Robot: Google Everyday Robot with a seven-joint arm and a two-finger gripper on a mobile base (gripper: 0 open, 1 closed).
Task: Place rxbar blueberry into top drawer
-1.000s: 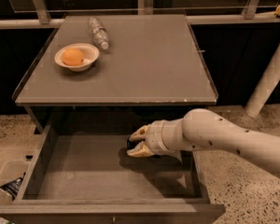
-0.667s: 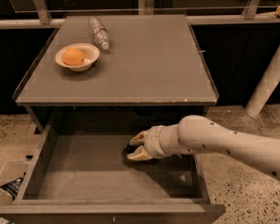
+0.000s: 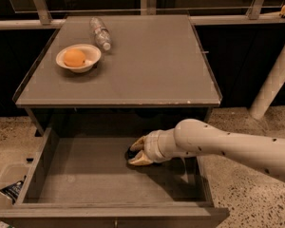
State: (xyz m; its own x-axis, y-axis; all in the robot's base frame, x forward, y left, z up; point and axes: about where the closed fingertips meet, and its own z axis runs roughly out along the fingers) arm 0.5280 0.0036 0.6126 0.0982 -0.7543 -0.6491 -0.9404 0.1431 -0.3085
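Nearest us, the top drawer (image 3: pixel 80 172) stands pulled out below the bench's front edge. Inside it, toward the right side and low over the bare bottom, our gripper (image 3: pixel 132 154) is opening around the rxbar blueberry (image 3: pixel 131 151), which shows as a small dark shape between its two pale fingers. On the bench (image 3: pixel 156 65), toward the far left corner, a bowl (image 3: pixel 93 52) holds an orange fruit (image 3: pixel 74 57). A plastic bottle (image 3: pixel 100 32) lies just beyond it.
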